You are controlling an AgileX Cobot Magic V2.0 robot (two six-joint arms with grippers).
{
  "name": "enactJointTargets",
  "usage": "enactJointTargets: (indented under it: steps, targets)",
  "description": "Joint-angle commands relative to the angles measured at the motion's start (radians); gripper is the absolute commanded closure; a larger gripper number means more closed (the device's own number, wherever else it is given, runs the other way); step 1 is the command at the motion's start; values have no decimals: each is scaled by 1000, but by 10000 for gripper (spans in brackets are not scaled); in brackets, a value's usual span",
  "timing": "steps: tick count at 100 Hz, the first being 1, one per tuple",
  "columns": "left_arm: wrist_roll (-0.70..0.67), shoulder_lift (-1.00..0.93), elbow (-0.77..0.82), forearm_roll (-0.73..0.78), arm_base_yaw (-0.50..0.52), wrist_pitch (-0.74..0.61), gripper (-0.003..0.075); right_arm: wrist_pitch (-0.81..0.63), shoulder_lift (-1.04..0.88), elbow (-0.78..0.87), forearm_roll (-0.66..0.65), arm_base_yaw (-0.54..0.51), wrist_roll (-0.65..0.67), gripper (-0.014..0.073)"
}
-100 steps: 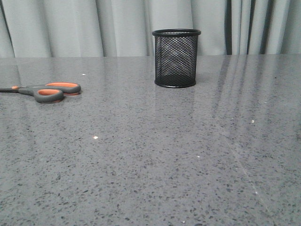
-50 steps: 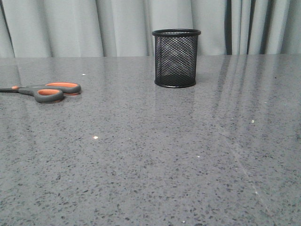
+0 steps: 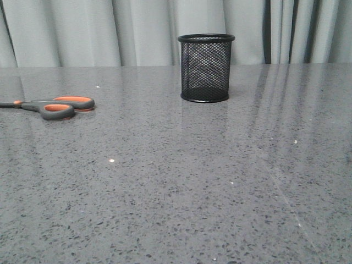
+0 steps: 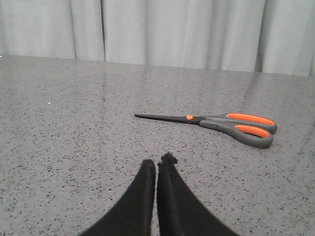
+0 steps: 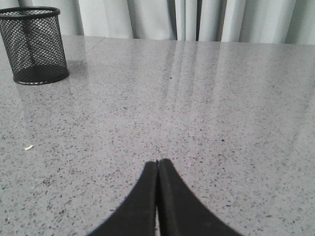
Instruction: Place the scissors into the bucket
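Starting from the left gripper (image 4: 157, 164): its fingers are pressed together with nothing between them, held low over the table (image 3: 181, 181), and it faces the scissors (image 4: 221, 125) from a short way off. The right gripper (image 5: 157, 164) is likewise pressed together and holds nothing, with bare tabletop ahead of it and the bucket (image 5: 34, 45) well off to one side. Neither arm shows in the front view. The scissors lie flat and closed at the left edge of that view (image 3: 52, 105), handles toward the middle of the table, blade tips running out of frame. The bucket (image 3: 206, 67) stands upright and empty near the back centre, well apart from the scissors. My read: the reach has not started, and the left arm is the obvious one for the pick. To do it well, spread the fingers before descending. Come down across the narrow shank near the orange pivot, not the wide handle loops, so the pinch closes on something thin and stiff. Flat steel on polished stone will likely skid, so square up to the long axis first. Lift high enough to clear the rim, then tip the blades downward over the opening; the scissors look longer than the bucket is tall, so a slanted entry could knock it over.
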Motion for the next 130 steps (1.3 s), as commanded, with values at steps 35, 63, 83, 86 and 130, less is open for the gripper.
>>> enactJointTargets:
  steps: [35,63,83,86,130]
  targets:
    - [-10,-27,39,-462,3,-106,740,-190,-24,5,335,-5,-3,659]
    - [-10,-27,-8,-624,3,-95,740,-181,-22,-30,649,-5,-3,657]
    - [34,19,-187,-534,3,29,740,-46,4,-162,582,-5,-3,638]
    - [46,39,-222,-500,3,60,740,-23,18,-195,555,-5,-3,638]
    - [338,523,-754,-410,3,543,740,445,510,-698,368,-5,-77,638]
